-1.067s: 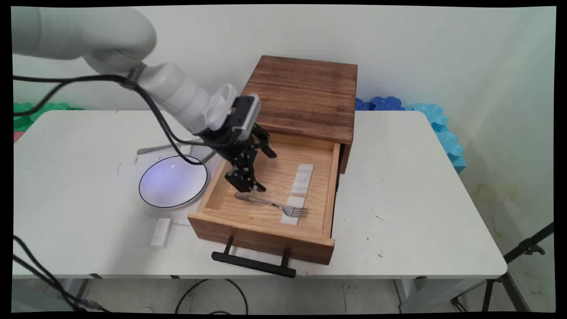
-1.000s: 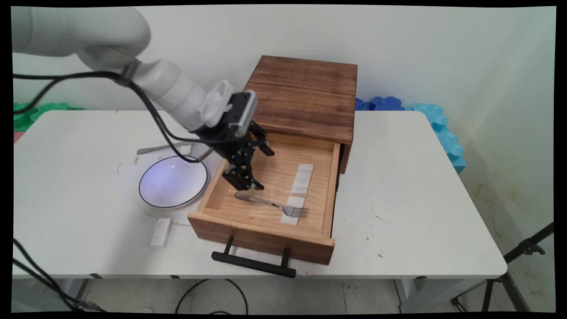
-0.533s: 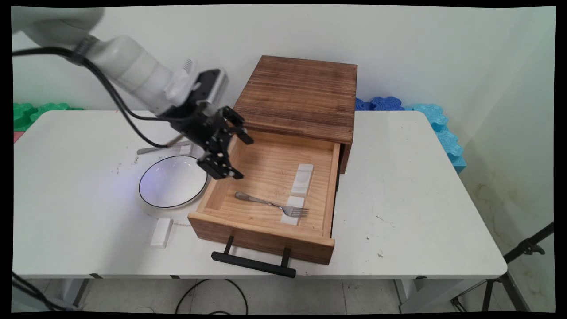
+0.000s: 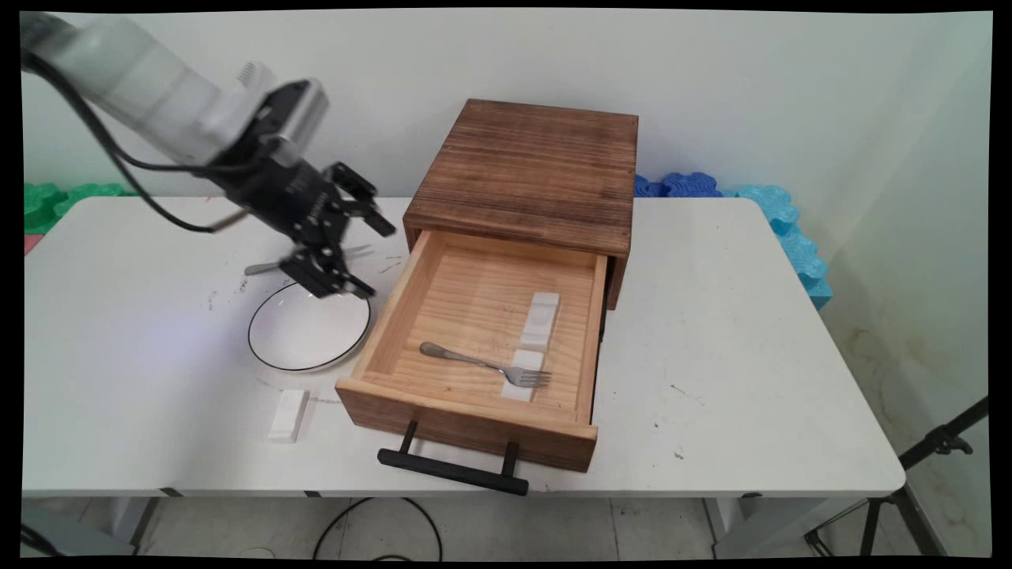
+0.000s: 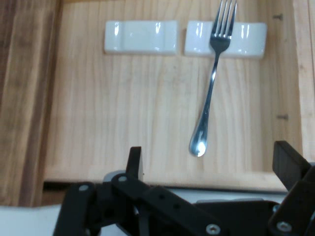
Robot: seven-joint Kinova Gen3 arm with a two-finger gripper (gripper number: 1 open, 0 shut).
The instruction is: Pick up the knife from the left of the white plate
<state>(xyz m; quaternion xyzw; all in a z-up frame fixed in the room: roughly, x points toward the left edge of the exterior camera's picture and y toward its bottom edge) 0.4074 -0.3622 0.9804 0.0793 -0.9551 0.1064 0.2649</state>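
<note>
**Q:** Checking position of gripper [image 4: 360, 257]?

**A:** Raised above table [image 4: 711, 356], over far rim of bowl [image 4: 261, 356], just left of drawer [image 4: 466, 423]. Fingers spread wide, nothing held, nothing touched. Pointed down and toward drawer, as seen in hand view.

**Q:** Contents of drawer?

**A:** Pulled fully out of wooden cabinet [image 4: 530, 166], with black bar handle [image 4: 451, 470] toward near table edge. Inside, lying flat: fork [image 4: 482, 363], handle toward drawer's left wall, tines resting on near white rest [image 4: 522, 378]. In line with it and toward cabinet, just beside: far white rest [image 4: 539, 320], bare. Well apart from gripper, all three.

**Q:** Obstructions between gripper and drawer contents?

**A:** Only drawer's left wall. Open from above otherwise, no cover.

**Q:** Other items nearby?

**A:** Left of drawer, close to its wall: bowl, white with dark rim, upright. Behind bowl, partly hidden by gripper: silvery utensil [image 4: 265, 267], kind not determinable. In front of bowl, near drawer's front corner: white block [image 4: 288, 413], flat on table. At table's far edge: blue foam pieces [image 4: 759, 205] on right, green foam pieces [image 4: 63, 197] on left. Hanging from arm: black cables [image 4: 118, 158], clear of bowl and drawer.
</note>
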